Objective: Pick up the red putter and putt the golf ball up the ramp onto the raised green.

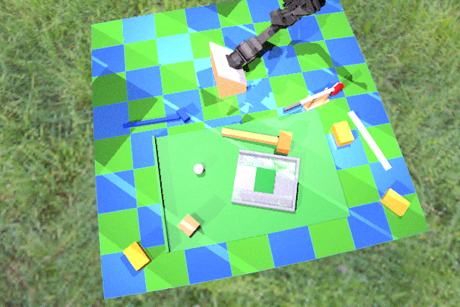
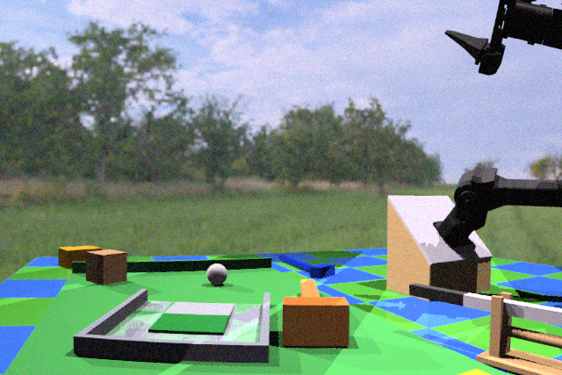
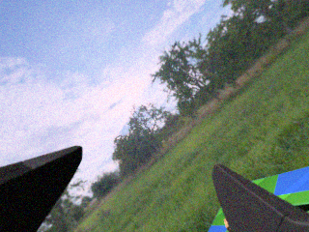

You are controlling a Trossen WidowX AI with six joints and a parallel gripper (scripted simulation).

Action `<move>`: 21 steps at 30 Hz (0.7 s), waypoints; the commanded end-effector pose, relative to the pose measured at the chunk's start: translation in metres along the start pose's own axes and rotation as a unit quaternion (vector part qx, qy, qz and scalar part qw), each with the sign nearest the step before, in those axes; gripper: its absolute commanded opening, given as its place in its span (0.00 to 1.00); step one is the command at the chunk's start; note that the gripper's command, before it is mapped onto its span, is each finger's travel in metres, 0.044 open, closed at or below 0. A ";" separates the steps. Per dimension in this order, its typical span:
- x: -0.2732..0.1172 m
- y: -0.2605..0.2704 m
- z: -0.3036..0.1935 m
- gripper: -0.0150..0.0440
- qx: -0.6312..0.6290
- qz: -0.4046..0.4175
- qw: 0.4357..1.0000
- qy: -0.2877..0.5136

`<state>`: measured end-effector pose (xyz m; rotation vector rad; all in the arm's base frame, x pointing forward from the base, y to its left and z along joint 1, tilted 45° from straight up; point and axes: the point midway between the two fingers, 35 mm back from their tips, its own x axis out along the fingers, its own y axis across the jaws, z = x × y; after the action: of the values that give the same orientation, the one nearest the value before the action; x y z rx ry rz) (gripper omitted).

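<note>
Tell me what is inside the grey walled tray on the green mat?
Inside the grey tray lies a dark green square pad on a pale sloped surface. No ball is there. The near wall in the exterior view hides a small strip.
</note>
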<state>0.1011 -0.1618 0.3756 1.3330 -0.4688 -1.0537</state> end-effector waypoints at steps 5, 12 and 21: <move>0.047 -0.041 -0.101 1.00 -0.387 -0.021 0.879 0.277; 0.046 -0.068 -0.166 1.00 -0.561 0.069 0.702 0.433; 0.024 -0.108 -0.235 1.00 -0.665 0.251 0.419 0.565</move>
<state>0.2437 -0.0918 0.2556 0.3708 0.7759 -0.1632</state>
